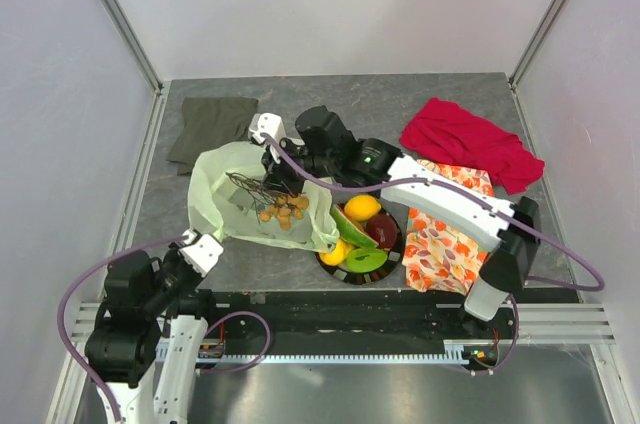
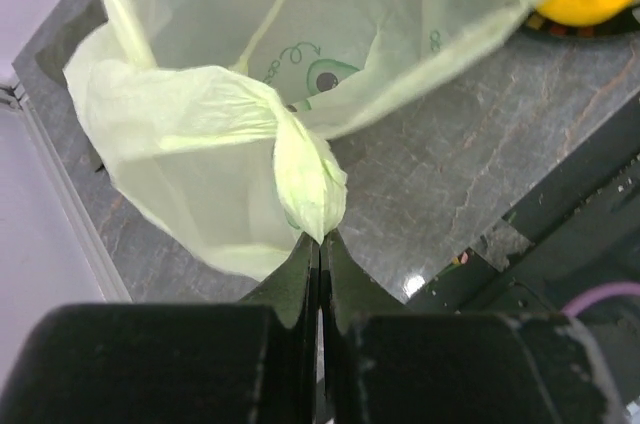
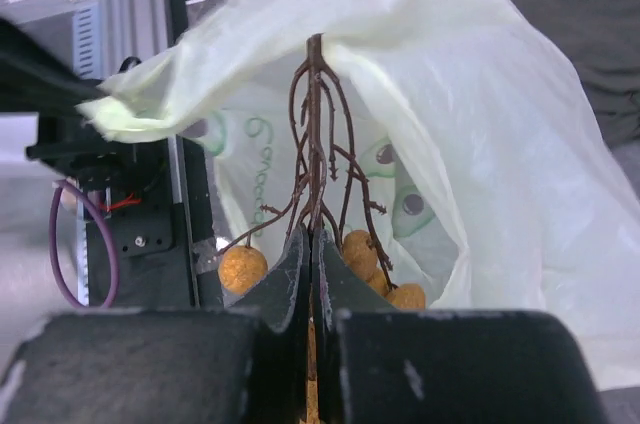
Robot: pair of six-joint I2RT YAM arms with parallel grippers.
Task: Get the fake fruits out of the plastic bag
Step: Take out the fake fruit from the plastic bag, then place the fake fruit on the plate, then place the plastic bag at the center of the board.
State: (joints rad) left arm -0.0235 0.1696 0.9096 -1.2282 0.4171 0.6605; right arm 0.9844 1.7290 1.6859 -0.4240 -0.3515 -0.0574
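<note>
The pale yellow-green plastic bag point(image 1: 232, 194) lies open left of the plate point(image 1: 330, 262). My left gripper point(image 2: 319, 236) is shut on a twisted corner of the bag point(image 2: 305, 184) at its near edge. My right gripper point(image 3: 313, 234) is shut on the stem of the brown grape-like cluster point(image 3: 322, 134) and holds it at the bag's mouth; the cluster also shows in the top view point(image 1: 282, 208). On the plate lie the yellow lemon point(image 1: 362, 207), the dark red fruit point(image 1: 382, 230), a green fruit point(image 1: 366, 259), a melon slice point(image 1: 347, 225) and a yellow piece point(image 1: 334, 253).
An olive-grey folded cloth point(image 1: 212, 128) lies at the back left. A red cloth point(image 1: 470, 140) lies at the back right, and an orange-flowered cloth point(image 1: 448, 234) right of the plate. The arms' base rail point(image 1: 340, 309) runs along the near edge.
</note>
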